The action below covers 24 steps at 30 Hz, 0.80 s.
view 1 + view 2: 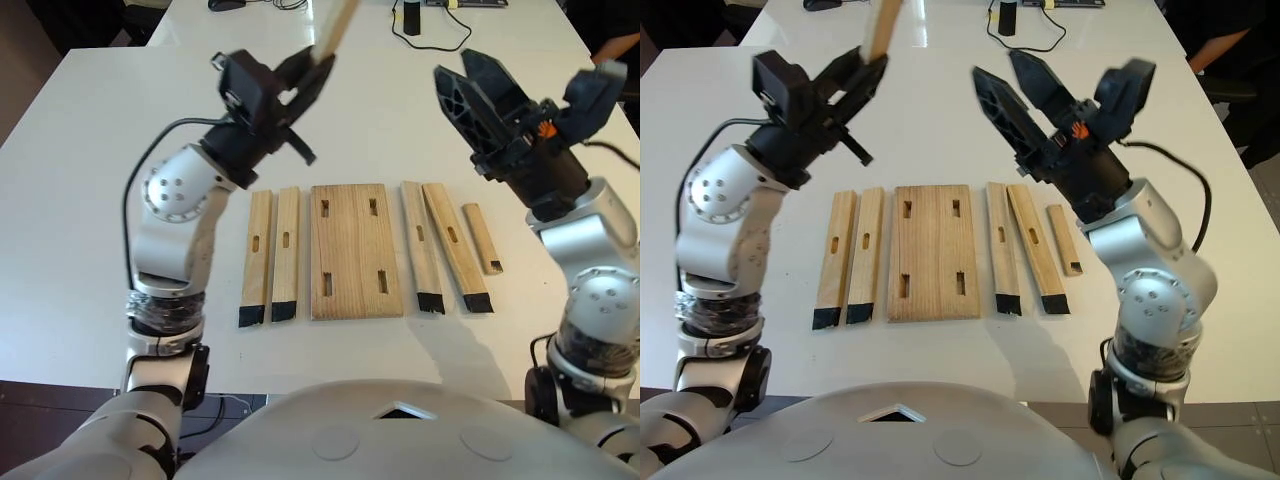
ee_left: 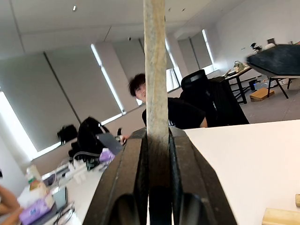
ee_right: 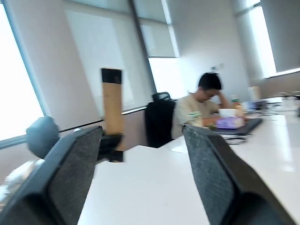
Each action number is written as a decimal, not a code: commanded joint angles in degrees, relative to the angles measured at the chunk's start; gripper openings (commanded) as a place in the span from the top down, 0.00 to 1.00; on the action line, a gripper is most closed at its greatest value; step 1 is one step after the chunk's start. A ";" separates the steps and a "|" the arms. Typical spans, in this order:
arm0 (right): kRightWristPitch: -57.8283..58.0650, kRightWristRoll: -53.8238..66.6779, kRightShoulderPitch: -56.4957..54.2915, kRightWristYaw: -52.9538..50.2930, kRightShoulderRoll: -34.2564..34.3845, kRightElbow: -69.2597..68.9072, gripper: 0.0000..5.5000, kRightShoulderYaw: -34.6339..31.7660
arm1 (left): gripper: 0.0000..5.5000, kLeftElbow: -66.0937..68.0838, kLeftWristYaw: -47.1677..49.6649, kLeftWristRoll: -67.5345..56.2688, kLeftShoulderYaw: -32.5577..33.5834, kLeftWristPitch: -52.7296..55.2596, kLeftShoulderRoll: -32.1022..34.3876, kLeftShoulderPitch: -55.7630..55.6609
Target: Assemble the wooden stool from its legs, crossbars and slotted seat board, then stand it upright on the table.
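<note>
My left gripper is raised above the table's far left part and is shut on a wooden crossbar that points up and away. The right wrist view shows that crossbar with a black tip on top. My right gripper hangs open and empty above the right-hand pieces, its fingers spread wide. On the table lies the slotted seat board. Two slotted legs lie to its left, two more to its right. A short crossbar lies furthest right.
The white table has free room on the left and in front of the pieces. At its far end are a black cable with a small black block and a dark mouse.
</note>
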 commanded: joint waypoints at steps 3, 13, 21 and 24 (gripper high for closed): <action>3.46 5.98 -4.42 -5.22 0.38 1.20 0.43 4.34 | 0.92 2.51 -0.17 4.75 -3.46 -7.93 -1.20 0.54; 2.67 3.99 -5.25 -7.26 -0.96 1.29 0.43 5.25 | 0.92 1.56 0.33 5.71 -4.25 -9.49 -1.46 1.81; 1.95 2.71 -6.93 -8.30 -0.43 2.74 0.43 5.66 | 0.92 1.76 0.64 7.95 -6.34 -12.20 -1.56 3.95; 1.97 2.15 -7.04 -8.25 -0.78 2.98 0.46 6.18 | 0.92 1.61 0.71 8.43 -6.70 -12.56 -1.63 4.35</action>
